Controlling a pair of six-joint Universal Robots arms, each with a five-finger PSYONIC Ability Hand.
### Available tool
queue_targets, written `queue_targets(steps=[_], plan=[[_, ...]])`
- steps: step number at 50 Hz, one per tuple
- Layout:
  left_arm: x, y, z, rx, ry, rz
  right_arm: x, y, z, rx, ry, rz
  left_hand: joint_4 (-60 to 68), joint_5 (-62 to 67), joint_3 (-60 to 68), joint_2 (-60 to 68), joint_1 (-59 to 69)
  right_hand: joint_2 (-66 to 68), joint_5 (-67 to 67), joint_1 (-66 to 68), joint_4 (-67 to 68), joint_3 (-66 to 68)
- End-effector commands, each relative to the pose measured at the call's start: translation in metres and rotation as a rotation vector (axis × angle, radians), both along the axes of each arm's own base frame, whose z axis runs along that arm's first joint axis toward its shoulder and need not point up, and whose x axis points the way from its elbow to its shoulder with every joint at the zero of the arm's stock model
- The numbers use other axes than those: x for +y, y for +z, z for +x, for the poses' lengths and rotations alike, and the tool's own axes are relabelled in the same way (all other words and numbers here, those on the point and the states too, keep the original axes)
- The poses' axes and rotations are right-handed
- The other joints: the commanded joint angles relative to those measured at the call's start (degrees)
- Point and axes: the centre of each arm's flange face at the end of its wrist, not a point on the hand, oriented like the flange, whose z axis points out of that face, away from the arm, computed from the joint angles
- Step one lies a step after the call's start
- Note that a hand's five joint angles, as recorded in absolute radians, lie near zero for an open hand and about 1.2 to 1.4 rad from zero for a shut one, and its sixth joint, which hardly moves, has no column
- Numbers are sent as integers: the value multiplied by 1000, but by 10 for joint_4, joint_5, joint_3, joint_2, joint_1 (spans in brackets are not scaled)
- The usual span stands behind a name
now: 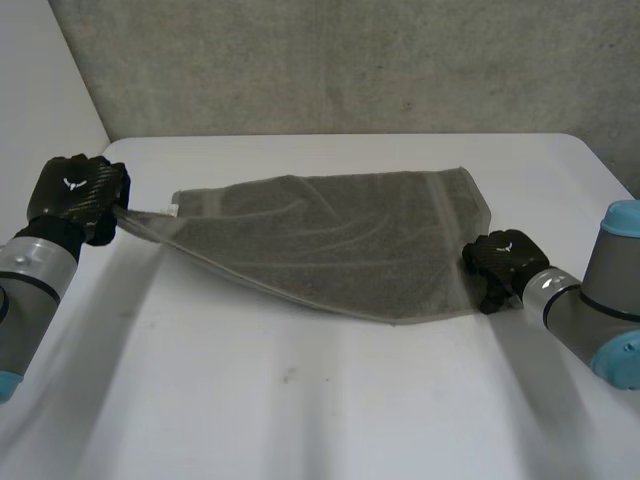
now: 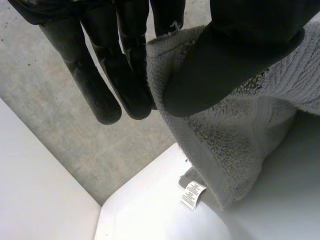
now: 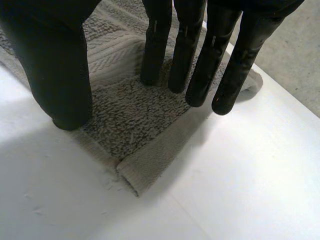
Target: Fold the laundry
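Concrete wall (image 1: 350, 60) behind table (image 1: 300, 400); left hand (image 1: 78, 195) pinches towel (image 1: 330, 245), right hand (image 1: 497, 268) rests atop.

Left hand (image 2: 235, 55): black; thumb and fingers (image 2: 102, 90) nearly straight, pinching a towel's edge between the thumb and the nearest finger.
Towel (image 2: 235, 145): grey terry cloth with a flat woven border band; raised at the pinched part, draping from the hand down to the table, folded over on itself past the thumb tip.
Label (image 2: 192, 195): small white printed tag at the towel's hem, at its low end, over the table.
Table (image 2: 150, 217): white, rounded corner, beneath the towel's lower fold.
Concrete surface (image 2: 55, 115): mottled grey, behind the fingers and beyond the table's edge.
White wall (image 2: 35, 195): plain, beside the table's corner.
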Motion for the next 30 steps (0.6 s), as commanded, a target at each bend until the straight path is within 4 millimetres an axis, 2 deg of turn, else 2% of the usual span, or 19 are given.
queue_targets(steps=[1, 5, 16, 30], plan=[[0, 0, 0, 1, 0, 1, -8, -4, 1, 1, -5, -9, 102, 106, 103, 102, 131, 161, 190, 215, 158, 158], [0, 0, 0, 1, 0, 1, -15, -3, 1, 6, -22, -23, 102, 106, 103, 102, 131, 240, 269, 294, 237, 237], [-1, 0, 1, 0, 2, 1, -21, 4, 4, 1, -22, -54, 102, 106, 103, 102, 131, 240, 269, 294, 237, 237], [0, -1, 1, 1, 3, 4, -23, 0, 5, -1, -20, -49, 102, 106, 103, 102, 131, 262, 290, 315, 259, 258]])
